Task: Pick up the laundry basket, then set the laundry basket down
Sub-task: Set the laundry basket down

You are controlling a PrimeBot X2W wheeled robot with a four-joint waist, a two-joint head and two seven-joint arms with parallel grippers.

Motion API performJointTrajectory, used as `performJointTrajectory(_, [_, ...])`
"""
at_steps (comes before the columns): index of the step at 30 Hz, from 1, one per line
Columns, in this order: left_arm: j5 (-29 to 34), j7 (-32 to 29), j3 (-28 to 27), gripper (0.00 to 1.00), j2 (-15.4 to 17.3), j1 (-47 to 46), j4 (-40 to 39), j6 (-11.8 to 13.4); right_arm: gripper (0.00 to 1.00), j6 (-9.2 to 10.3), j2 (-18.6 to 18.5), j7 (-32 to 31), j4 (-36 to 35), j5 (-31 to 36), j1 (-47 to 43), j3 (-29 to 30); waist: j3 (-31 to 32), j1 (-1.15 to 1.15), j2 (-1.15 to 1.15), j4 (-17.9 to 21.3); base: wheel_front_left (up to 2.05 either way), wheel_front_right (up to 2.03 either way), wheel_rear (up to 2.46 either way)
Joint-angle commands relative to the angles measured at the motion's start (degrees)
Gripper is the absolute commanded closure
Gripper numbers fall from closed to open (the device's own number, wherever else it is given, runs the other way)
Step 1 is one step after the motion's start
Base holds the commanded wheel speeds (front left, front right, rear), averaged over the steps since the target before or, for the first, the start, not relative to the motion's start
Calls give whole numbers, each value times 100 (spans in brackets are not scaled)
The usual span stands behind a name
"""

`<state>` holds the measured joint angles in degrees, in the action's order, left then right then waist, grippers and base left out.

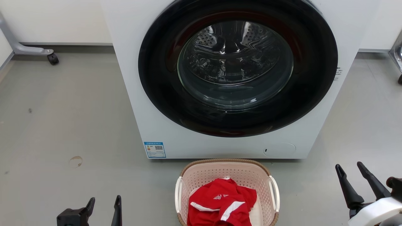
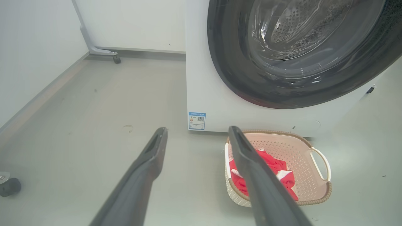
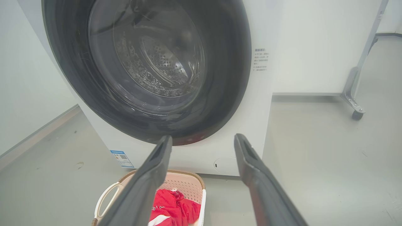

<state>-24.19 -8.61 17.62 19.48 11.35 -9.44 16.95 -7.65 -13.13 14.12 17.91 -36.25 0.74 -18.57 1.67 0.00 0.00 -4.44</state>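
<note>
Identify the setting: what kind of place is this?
Likely a laundry area in a lab or test room: a front-loading washing machine, a laundry basket holding a red garment before it, and a caster-wheeled metal frame on bare grey floor.

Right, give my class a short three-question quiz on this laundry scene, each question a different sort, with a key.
1. True or false: the laundry basket stands on the floor in front of the washing machine.
2. What lies in the basket? A) a blue towel B) a red garment C) nothing
3. Fill the gap: the left pincer and right pincer are both ____, clear of the basket.
Key: 1 true; 2 B; 3 open.
</note>
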Motion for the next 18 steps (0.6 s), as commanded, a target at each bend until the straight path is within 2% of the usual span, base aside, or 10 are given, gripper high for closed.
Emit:
performJointTrajectory(1, [41, 42, -193, 0, 71, -300, -183, 43, 0, 16, -185, 12, -153, 46, 92, -39, 0, 0, 0, 3, 0, 0, 0])
performJointTrajectory(18, [24, 43, -98, 0, 116, -427, -204, -31, 0, 16, -186, -7, -205, 79, 61, -16, -37, 0, 0, -35, 0, 0, 0])
